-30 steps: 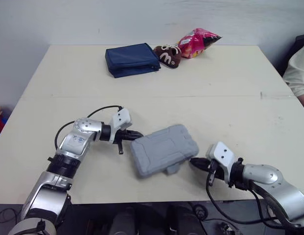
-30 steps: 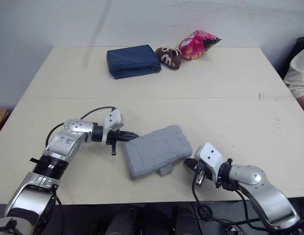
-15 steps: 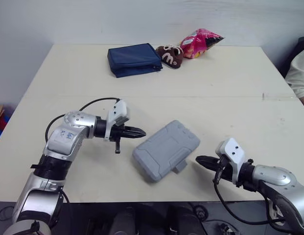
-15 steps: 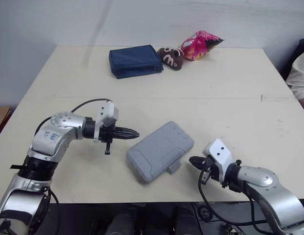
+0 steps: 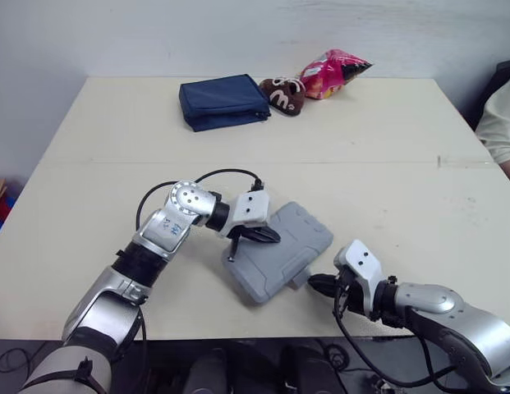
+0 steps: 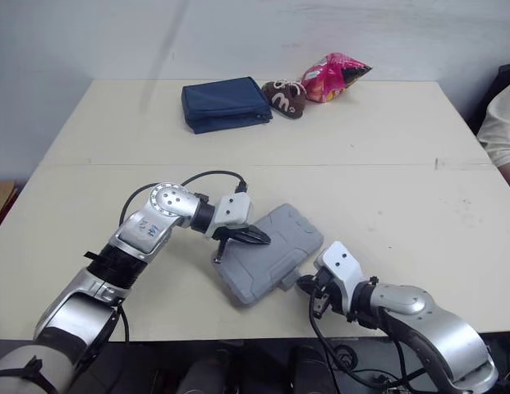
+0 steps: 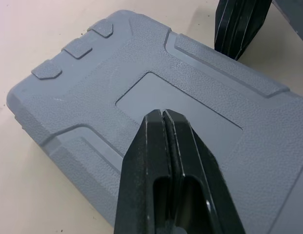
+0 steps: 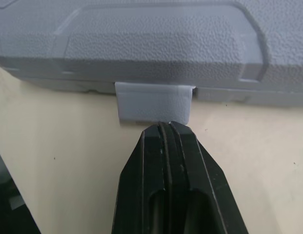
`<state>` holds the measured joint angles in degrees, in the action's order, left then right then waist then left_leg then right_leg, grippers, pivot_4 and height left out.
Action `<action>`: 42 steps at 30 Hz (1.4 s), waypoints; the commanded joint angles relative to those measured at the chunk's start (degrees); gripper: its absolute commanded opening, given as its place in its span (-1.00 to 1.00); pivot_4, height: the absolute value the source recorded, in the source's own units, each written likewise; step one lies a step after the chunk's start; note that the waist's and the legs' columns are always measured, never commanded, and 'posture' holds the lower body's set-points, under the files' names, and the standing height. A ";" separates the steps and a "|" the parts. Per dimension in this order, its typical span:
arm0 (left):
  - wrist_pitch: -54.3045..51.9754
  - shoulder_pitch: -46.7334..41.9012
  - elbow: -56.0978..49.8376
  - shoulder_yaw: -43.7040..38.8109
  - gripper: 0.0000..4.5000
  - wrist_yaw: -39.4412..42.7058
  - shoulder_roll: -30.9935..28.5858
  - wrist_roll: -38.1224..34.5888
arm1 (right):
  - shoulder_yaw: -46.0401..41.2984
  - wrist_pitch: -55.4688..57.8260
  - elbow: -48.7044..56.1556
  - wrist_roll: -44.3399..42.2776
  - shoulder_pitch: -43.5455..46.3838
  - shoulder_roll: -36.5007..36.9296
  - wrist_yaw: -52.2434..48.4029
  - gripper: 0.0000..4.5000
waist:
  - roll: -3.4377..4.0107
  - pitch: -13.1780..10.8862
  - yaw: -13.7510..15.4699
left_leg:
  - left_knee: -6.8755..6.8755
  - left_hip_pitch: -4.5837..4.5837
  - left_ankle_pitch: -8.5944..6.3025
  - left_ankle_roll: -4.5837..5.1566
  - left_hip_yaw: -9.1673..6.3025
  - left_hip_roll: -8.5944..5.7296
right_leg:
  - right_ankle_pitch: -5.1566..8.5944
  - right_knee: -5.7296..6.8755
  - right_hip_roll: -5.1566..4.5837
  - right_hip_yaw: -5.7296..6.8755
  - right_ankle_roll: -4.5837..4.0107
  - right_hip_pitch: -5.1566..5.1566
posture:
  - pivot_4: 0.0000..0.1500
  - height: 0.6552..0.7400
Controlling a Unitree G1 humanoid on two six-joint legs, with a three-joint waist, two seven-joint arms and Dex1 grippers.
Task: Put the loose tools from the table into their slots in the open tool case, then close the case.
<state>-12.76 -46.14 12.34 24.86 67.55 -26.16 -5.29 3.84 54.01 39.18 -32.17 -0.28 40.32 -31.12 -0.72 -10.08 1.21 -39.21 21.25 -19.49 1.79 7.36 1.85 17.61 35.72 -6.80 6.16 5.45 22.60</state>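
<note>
Left tool [image 5: 273, 238], pressed together, has moved onto the shut case [image 5: 297, 235]; right tool [image 5: 313, 284], likewise, nears its seemingly unfastened latch [image 8: 153, 102].

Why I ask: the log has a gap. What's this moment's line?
tool case: closed | left fingers: shut, over lid | right fingers: shut, at latch tab

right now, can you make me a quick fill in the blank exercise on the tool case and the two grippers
The grey tool case lies on the table with its lid ____.
The left gripper is over the case's top, its fingers ____.
The right gripper points at the case's grey ____ on its near edge.
At the table's far edge, the folded pouch beside the brown bag is ____.
Missing words: closed, shut, latch, blue.
</note>
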 commanded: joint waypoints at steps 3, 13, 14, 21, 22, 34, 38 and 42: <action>0.29 0.88 2.86 3.04 -1.00 -0.54 1.10 4.79 | 0.47 1.30 1.14 -0.65 1.05 -1.53 1.19 -0.96 | -0.02 0.02 0.12 | 0.00 0.01 0.01 0.04 -0.01 -0.05 | 0.00 0.00 -0.06 0.02 0.00 -0.02 | 1.00 1.00; 4.81 3.37 1.66 5.76 -1.00 -0.60 0.31 9.40 | 3.46 0.70 -2.38 2.17 3.53 -4.99 3.37 -0.96 | -0.08 0.19 -0.21 | -0.01 -0.03 0.01 0.05 -0.04 -0.03 | 0.00 0.00 -0.07 0.04 0.00 -0.05 | 1.00 1.00; 5.16 3.75 1.45 5.96 -1.00 -0.61 0.24 9.86 | 3.28 0.16 -2.52 2.31 3.52 -5.52 3.44 -0.96 | -0.13 0.32 -0.39 | -0.01 -0.06 0.01 0.05 -0.05 0.00 | 0.00 0.00 -0.07 0.04 0.00 -0.07 | 1.00 1.00; 7.69 6.48 0.35 7.70 -1.00 -0.73 0.32 13.19 | 1.15 -4.13 -3.11 2.09 4.86 -10.33 3.34 -0.96 | -0.32 0.69 -1.48 | 0.00 -0.11 0.02 0.03 -0.10 0.04 | 0.03 0.08 -0.51 0.19 -0.06 -0.11 | 1.00 1.00; 7.76 6.57 0.41 7.65 -1.00 -0.91 0.65 13.42 | 1.11 -4.46 -3.32 2.22 5.19 -10.84 3.40 -0.96 | -0.34 0.70 -1.53 | 0.00 -0.13 0.02 0.03 -0.10 0.03 | 0.04 0.10 -0.53 0.20 -0.07 -0.11 | 1.00 1.00; 6.45 7.31 1.42 7.08 -1.00 -0.90 1.62 14.09 | 3.43 -7.38 -5.98 4.40 7.56 -14.77 2.09 -0.96 | -0.44 0.98 -1.54 | 0.04 -0.14 0.03 0.02 -0.23 0.00 | 0.04 0.14 -0.65 0.35 -0.11 -0.15 | 1.00 1.00; 6.94 7.26 2.02 6.91 -1.00 -0.73 1.53 14.32 | 4.32 -7.08 -6.16 5.39 8.36 -15.20 1.43 -0.96 | -0.42 1.01 -1.76 | 0.05 -0.16 0.03 0.02 -0.26 0.03 | 0.04 0.15 -0.65 0.37 -0.13 -0.15 | 1.00 1.00; 6.69 6.45 3.28 5.66 -1.00 -1.05 1.93 14.24 | 4.36 -6.77 -4.51 6.05 7.17 -13.22 -0.11 -0.96 | -0.39 1.03 -1.51 | 0.07 -0.14 0.03 0.02 -0.29 0.02 | 0.05 0.13 -0.67 0.40 -0.14 -0.15 | 1.00 1.00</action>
<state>-4.41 -43.27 10.55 24.81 64.45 -24.65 5.76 8.68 51.21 30.26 -25.56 4.68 27.73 -30.48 -1.11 -9.05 -0.30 -39.14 21.12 -19.46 1.81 7.06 1.86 17.66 35.84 -7.49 6.56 5.30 22.46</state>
